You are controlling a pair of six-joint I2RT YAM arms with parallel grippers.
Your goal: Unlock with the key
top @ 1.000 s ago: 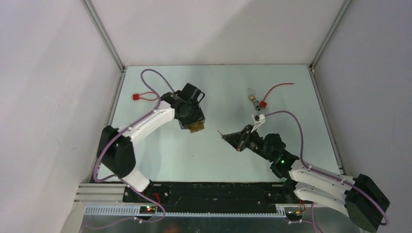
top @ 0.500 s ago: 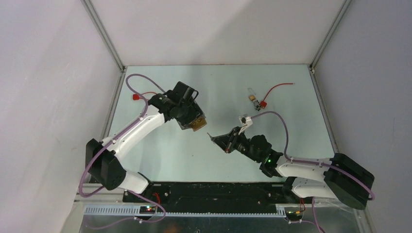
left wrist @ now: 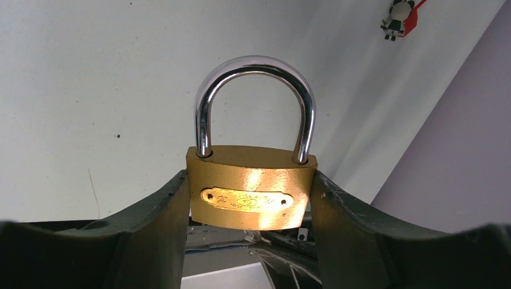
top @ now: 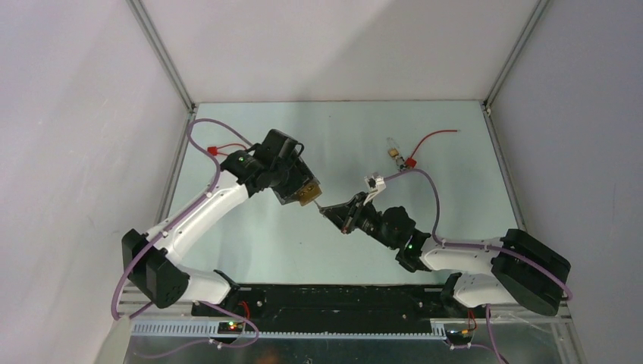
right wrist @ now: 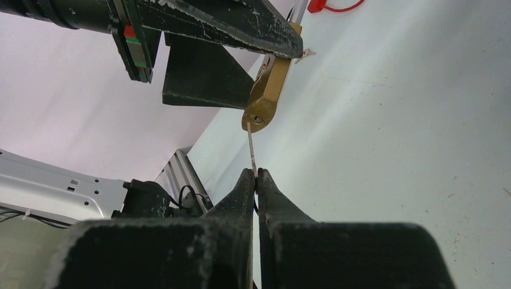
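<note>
Both hold: my left gripper [top: 300,189] clamps the padlock [left wrist: 250,195], right gripper [right wrist: 255,178] pinches the key [right wrist: 250,146]; keep its blade square to the keyhole [right wrist: 258,119].

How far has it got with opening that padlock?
Done: left tool grips the brass padlock, right tool pinches the key. In hand: key tip is at the padlock's underside, by the keyhole. Remaining: insert, turn; the shackle is seated in the body.
</note>
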